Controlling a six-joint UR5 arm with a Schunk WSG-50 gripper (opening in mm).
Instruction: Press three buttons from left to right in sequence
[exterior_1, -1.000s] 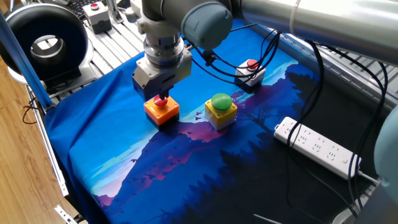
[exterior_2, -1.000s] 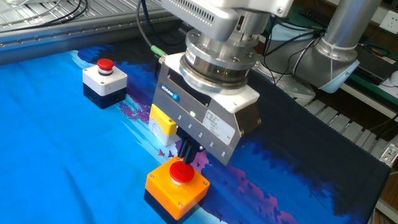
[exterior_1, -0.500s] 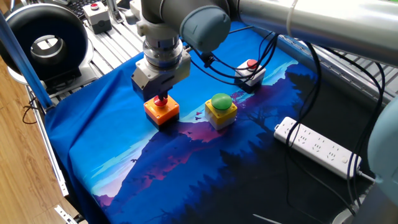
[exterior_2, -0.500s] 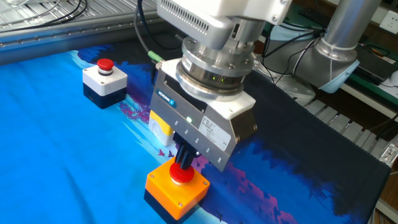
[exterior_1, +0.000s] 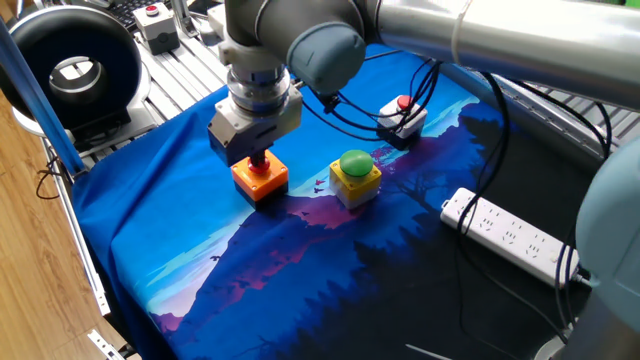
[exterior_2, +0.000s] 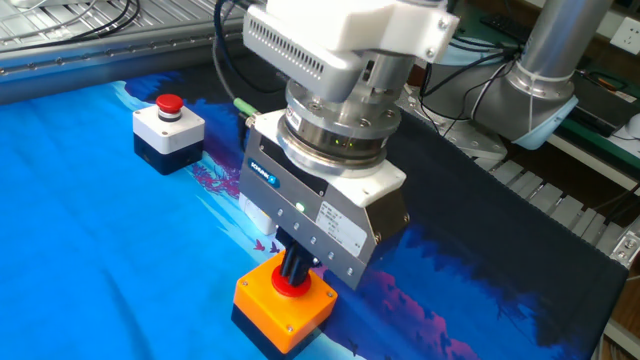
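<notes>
The orange box (exterior_1: 261, 180) with a red cap (exterior_1: 260, 165) stands at the left of the blue cloth. It also shows in the other fixed view (exterior_2: 284, 306). My gripper (exterior_1: 259, 158) points straight down over it. Its dark fingers (exterior_2: 294, 267) are shut together and their tips touch the red cap (exterior_2: 290, 286). The yellow box with the green dome (exterior_1: 355, 168) stands to the right of the orange one; in the other fixed view the gripper hides it. The white-and-navy box with a small red cap (exterior_1: 402, 114) stands farthest right and shows in the other fixed view (exterior_2: 168, 127).
A white power strip (exterior_1: 510, 236) lies on the cloth at the right, with black cables around it. A grey box with a red cap (exterior_1: 156, 24) and a black ring lamp (exterior_1: 72, 64) stand off the cloth at the back left.
My gripper has come down and its fingertips now rest on the orange box's red cap. The boxes have not moved.
</notes>
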